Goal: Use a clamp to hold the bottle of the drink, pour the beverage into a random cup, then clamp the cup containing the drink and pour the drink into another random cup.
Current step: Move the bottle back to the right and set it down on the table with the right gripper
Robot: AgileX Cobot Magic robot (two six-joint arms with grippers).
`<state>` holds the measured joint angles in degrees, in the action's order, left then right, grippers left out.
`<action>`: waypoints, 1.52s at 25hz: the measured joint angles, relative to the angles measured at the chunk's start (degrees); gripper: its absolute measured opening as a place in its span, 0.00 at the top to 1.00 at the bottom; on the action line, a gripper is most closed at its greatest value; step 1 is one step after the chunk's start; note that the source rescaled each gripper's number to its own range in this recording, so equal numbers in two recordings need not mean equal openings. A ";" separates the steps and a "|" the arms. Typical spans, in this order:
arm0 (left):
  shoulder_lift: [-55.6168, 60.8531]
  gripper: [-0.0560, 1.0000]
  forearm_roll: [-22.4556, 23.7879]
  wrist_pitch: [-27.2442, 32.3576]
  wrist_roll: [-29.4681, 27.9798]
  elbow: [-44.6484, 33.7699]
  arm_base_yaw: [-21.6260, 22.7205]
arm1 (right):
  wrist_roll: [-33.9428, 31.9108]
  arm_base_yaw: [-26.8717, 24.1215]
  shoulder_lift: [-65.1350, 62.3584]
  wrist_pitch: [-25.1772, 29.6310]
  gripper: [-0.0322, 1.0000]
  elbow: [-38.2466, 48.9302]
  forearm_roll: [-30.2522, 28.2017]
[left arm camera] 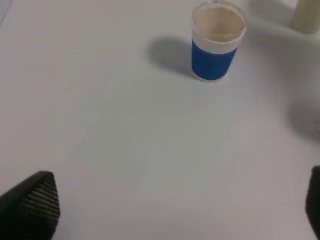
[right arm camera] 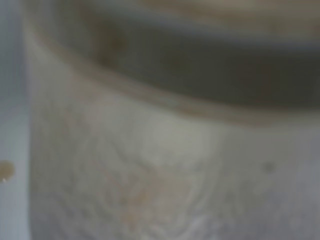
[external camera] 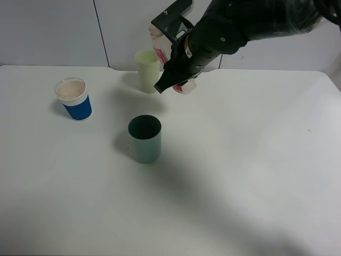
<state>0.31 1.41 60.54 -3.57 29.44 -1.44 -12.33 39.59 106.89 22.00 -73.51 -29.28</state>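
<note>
My right gripper (external camera: pixel 178 61) is shut on the bottle of the drink (external camera: pixel 160 45). It holds the bottle tilted in the air, beside the pale yellow-green cup and behind the teal-green cup (external camera: pixel 144 138). The bottle's pink-red label (external camera: pixel 187 85) shows below the fingers. In the right wrist view the bottle (right arm camera: pixel 150 165) is a blurred close-up that fills the frame. The beverage cannot be made out. The teal-green cup stands upright mid-table with a dark inside. The blue-banded white cup (external camera: pixel 74 99) (left arm camera: pixel 217 42) stands at the left. My left gripper (left arm camera: pixel 172 210) is open above bare table, short of that cup.
A pale yellow-green cup (external camera: pixel 147 71) (left arm camera: pixel 306 15) stands upright at the back, just left of the held bottle. The white table (external camera: pixel 240 176) stretches wide to the right and front. A grey wall runs behind the table's far edge.
</note>
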 joint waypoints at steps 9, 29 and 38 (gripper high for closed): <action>0.00 0.00 0.00 0.00 0.00 0.00 0.00 | 5.17 -5.06 0.00 -16.23 0.96 13.58 6.02; 0.00 0.00 0.00 0.00 0.00 0.00 0.00 | 10.98 -15.83 -0.06 -31.56 0.96 19.89 7.08; 0.00 0.00 0.00 0.00 0.00 0.00 0.00 | 16.98 -21.05 -0.06 -50.61 0.96 26.32 10.23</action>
<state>0.31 1.41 60.54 -3.57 29.44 -1.44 4.65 18.54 106.83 -28.61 -47.20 -19.06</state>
